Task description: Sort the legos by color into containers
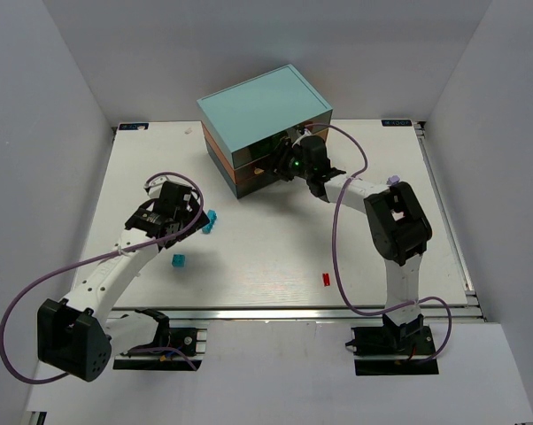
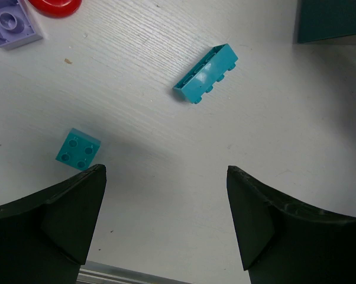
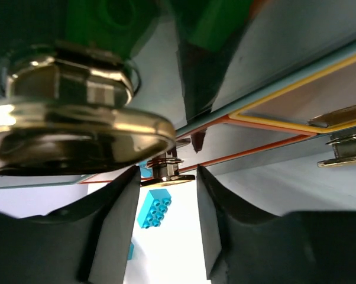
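**Chest of drawers** (image 1: 265,119): far middle of the table (image 1: 275,257), with its front facing the arms.

**Right gripper** (image 3: 167,195): at the drawer fronts, its fingers (image 3: 116,225) flanking a small brass knob (image 3: 165,176), probably to pull a drawer out for filling. Whether they pinch it yet cannot be told.

**Left gripper** (image 2: 166,219): spread wide and empty, hanging over a long cyan brick (image 2: 206,73) and a square cyan brick (image 2: 78,148), likely waiting for an open drawer.

**Also loose:** a lilac brick (image 2: 12,22), and a red brick (image 1: 326,279) near the front edge.

**Obscured:**
- Which drawer the small knob belongs to is unclear.
- A large blurred knob (image 3: 71,130) crowds the right wrist view.
- The green shapes behind it are indistinct.
- A red round item (image 2: 57,6) is cut off by the frame.
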`<state>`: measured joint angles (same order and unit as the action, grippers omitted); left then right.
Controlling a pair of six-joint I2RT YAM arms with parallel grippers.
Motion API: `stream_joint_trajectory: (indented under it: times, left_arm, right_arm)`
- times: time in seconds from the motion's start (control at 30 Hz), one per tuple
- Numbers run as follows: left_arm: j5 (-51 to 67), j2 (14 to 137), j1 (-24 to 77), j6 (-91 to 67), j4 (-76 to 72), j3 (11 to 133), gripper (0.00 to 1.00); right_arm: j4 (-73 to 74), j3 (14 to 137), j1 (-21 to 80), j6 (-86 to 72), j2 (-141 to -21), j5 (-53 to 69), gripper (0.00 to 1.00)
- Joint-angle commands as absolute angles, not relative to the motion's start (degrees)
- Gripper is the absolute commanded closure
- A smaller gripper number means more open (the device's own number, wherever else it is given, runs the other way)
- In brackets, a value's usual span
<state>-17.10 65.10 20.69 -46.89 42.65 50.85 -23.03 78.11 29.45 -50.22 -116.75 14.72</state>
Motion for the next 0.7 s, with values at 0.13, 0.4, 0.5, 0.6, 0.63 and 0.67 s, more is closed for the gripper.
stream_joint_trajectory:
  times: [0.13, 0.4, 0.5, 0.6, 0.63, 0.67]
  left_arm:
    - [-17.05, 62.58, 20.30, -47.99, 44.21, 52.30, 0.08]
    - [-16.52, 62.31, 20.30, -48.78, 43.42, 51.50, 0.08]
    - [-16.61, 62.14, 20.30, -48.78, 43.33, 51.42, 0.08]
    - [-16.52, 61.88, 20.30, -48.87, 43.16, 51.07, 0.08]
    - [-16.44, 61.79, 20.30, -48.95, 43.15, 50.89, 0.08]
    - [-16.52, 61.61, 20.30, -49.13, 43.24, 50.71, 0.08]
  right_arm:
    - [-29.97, 79.54, 29.71, -53.17, -116.54, 12.39, 0.59]
    - [-30.58, 75.33, 29.36, -53.35, -114.26, 12.92, 0.71]
    - [-31.11, 72.87, 29.18, -53.35, -113.12, 13.18, 0.74]
    - [-31.20, 71.72, 29.18, -53.26, -112.50, 13.10, 0.78]
    - [-31.20, 71.63, 29.27, -53.00, -112.50, 13.18, 0.78]
    - [-31.11, 71.28, 29.27, -52.82, -112.15, 13.10, 0.78]
